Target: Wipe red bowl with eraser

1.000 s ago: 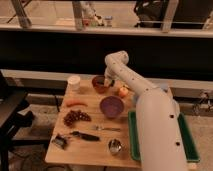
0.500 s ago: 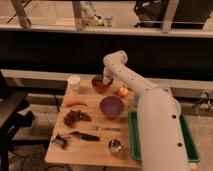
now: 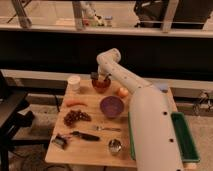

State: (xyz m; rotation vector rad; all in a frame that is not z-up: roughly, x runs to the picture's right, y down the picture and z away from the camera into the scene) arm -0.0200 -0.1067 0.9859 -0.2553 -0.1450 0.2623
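The red bowl [image 3: 101, 86] stands at the far middle of the wooden table [image 3: 90, 152]. My gripper [image 3: 99, 78] reaches down from the white arm [image 3: 120, 70] and sits right over the bowl, at its rim. It is shut, and a small dark block, the eraser [image 3: 94, 76], shows at its tip on the bowl's far left side. The bowl's inside is mostly hidden by the gripper.
Near the bowl are a white cup [image 3: 74, 82], a carrot [image 3: 76, 103], dark grapes [image 3: 75, 117], a purple bowl [image 3: 111, 106] and an orange fruit [image 3: 122, 92]. A black-handled tool [image 3: 82, 135] and a metal cup [image 3: 115, 146] lie near the front. A green tray [image 3: 186, 136] is at the right.
The gripper has shifted slightly to the left over the red bowl. The other things on the table have not moved.
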